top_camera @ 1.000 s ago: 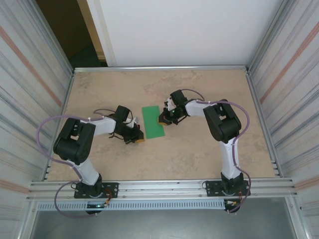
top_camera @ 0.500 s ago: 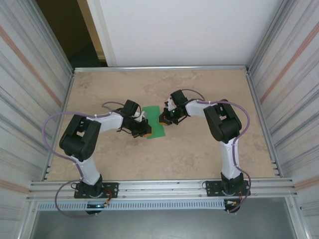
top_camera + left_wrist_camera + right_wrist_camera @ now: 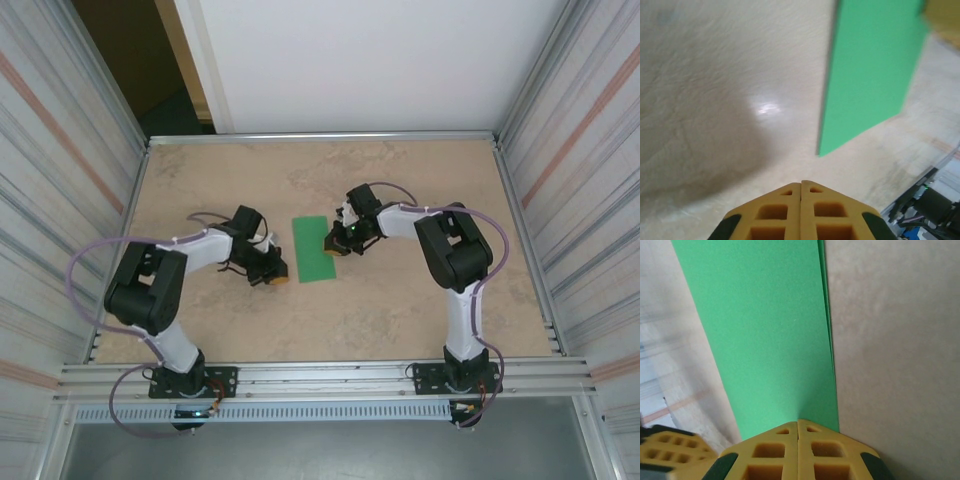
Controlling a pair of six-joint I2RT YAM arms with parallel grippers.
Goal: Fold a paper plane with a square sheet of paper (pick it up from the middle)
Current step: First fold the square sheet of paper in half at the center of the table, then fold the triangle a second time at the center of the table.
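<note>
The left tool [image 3: 275, 277], laid over the square sheet of paper [image 3: 316, 248] half a second ago, has been drawn back and is now seen just beside its left edge, jaws shut on nothing. The right tool [image 3: 336, 243], likewise shut and empty, is kept at the right edge. The first crease is judged pressed. The sheet lies flat mid-counter [image 3: 400, 320], a matte green rectangle, doubled, two thin layers showing along one edge; the counter is mottled beige and faintly glossy.
</note>
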